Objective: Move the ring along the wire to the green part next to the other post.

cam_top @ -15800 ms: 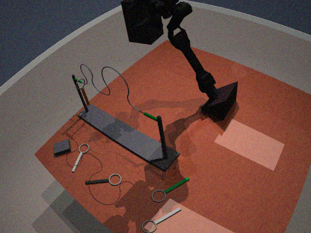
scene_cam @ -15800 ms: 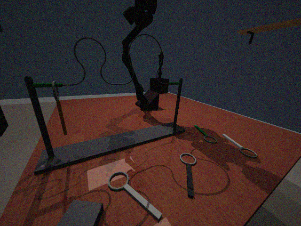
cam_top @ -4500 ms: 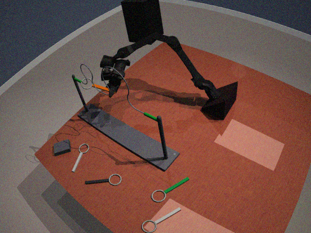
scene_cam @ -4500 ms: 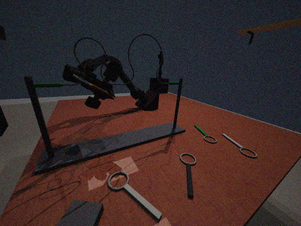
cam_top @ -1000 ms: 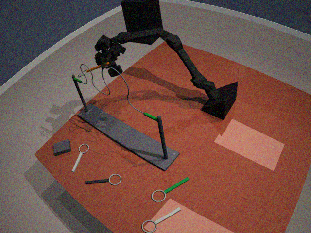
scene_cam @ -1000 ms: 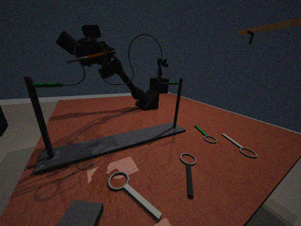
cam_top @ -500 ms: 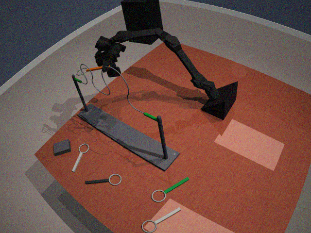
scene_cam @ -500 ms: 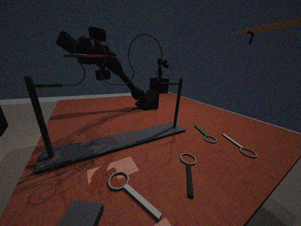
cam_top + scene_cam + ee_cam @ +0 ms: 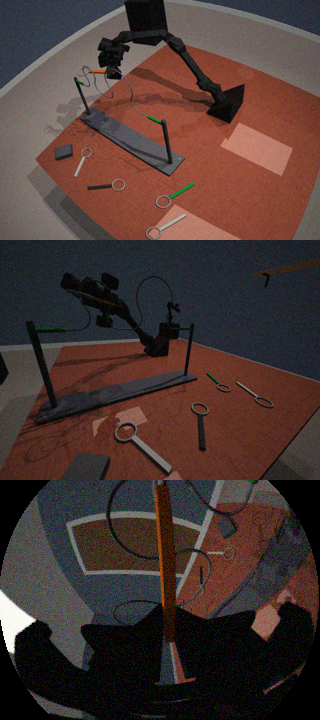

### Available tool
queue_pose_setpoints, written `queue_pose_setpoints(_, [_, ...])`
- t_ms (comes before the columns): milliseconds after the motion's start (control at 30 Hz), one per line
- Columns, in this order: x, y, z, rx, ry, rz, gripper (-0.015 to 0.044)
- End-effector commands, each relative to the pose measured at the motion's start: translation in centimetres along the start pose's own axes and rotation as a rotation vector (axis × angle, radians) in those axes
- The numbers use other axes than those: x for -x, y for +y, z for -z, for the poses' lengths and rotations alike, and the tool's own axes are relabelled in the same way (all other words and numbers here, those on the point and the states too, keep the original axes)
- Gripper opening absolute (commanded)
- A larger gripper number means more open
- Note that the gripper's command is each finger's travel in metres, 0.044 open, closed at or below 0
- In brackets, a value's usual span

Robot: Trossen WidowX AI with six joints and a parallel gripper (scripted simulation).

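Observation:
My gripper (image 9: 110,73) (image 9: 115,303) (image 9: 164,606) is shut on the orange handle (image 9: 96,71) (image 9: 103,300) (image 9: 166,555), high above the base. The handle's ring (image 9: 77,73) (image 9: 74,292) is at the wire's loop above the far post (image 9: 82,96) (image 9: 42,364); the wire seems to run through it, but contact cannot be told. The thin grey wire (image 9: 132,90) (image 9: 154,276) (image 9: 108,515) curves between the green part (image 9: 80,82) (image 9: 51,330) at that post and the green part (image 9: 155,119) (image 9: 184,328) at the other post (image 9: 167,142) (image 9: 188,351).
A wire bend passes close to my fingers in the top view. The grey base (image 9: 144,139) carries both posts. A grey block (image 9: 63,151) (image 9: 86,466), two white-handled rings, a black-handled ring and a green-handled ring lie on the table.

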State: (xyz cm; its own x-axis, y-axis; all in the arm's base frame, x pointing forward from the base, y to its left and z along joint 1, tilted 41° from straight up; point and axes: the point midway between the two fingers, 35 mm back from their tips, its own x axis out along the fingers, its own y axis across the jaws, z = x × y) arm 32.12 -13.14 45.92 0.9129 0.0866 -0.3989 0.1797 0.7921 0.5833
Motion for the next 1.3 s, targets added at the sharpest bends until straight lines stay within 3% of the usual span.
queue_pose_setpoints(0, [0.1,-0.3,-0.1,0.073,-0.007,0.037,-0.0150])
queue_pose_setpoints(1267, [1.1,-5.4,-2.5,0.818,-0.066,0.492,-0.0150])
